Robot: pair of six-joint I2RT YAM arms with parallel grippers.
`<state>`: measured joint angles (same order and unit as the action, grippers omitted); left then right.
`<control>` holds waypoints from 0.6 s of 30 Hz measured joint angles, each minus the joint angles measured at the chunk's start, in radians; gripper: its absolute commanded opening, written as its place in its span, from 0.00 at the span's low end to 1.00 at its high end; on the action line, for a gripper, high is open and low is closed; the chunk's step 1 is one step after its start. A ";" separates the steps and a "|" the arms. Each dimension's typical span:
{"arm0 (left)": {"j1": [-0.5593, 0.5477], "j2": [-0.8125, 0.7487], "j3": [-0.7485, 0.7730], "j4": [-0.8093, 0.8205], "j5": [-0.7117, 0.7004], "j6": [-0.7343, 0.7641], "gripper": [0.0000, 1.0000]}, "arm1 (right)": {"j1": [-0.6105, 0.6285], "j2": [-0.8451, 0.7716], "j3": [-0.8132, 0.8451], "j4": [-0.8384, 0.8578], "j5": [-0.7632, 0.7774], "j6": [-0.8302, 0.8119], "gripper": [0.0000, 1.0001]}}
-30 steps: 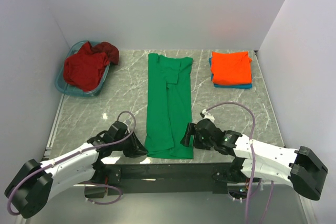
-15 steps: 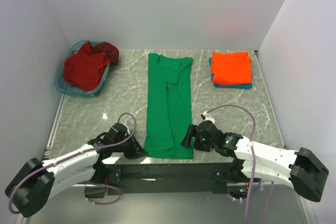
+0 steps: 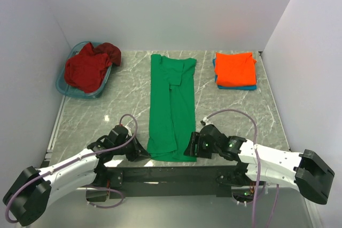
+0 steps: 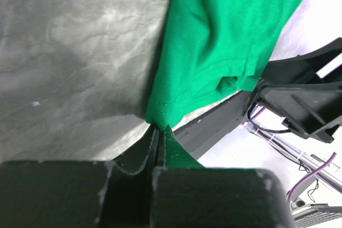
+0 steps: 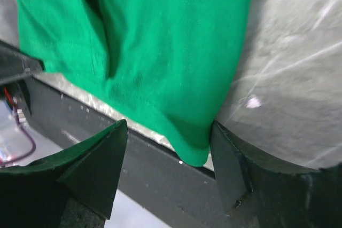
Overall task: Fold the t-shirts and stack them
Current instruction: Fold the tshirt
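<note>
A green t-shirt (image 3: 172, 105) lies in a long folded strip down the middle of the marble table (image 3: 230, 116), its hem at the near edge. My left gripper (image 3: 143, 153) is shut on the hem's near left corner (image 4: 160, 111). My right gripper (image 3: 191, 148) is open at the hem's near right corner, and the cloth (image 5: 160, 52) hangs between its fingers (image 5: 99, 158). An orange folded shirt (image 3: 235, 68) lies on a blue one at the back right.
A blue basket (image 3: 65, 86) at the back left holds crumpled dark red shirts (image 3: 86, 68). The dark table edge and frame (image 3: 171, 172) run just under both grippers. White walls close in the left, back and right sides.
Both grippers have stayed at the green shirt's near corners. The left one now pinches the hem; the right one straddles the other corner.
</note>
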<state>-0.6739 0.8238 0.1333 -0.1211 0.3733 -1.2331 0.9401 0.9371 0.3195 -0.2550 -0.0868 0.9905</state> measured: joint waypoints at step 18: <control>0.000 0.013 0.002 0.012 -0.005 0.003 0.00 | 0.026 0.079 0.039 -0.088 -0.017 -0.013 0.14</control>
<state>-0.6739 0.8368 0.1352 -0.1093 0.3683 -1.2297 0.9665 1.0161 0.3584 -0.3428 -0.1036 0.9771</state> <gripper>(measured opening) 0.012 0.175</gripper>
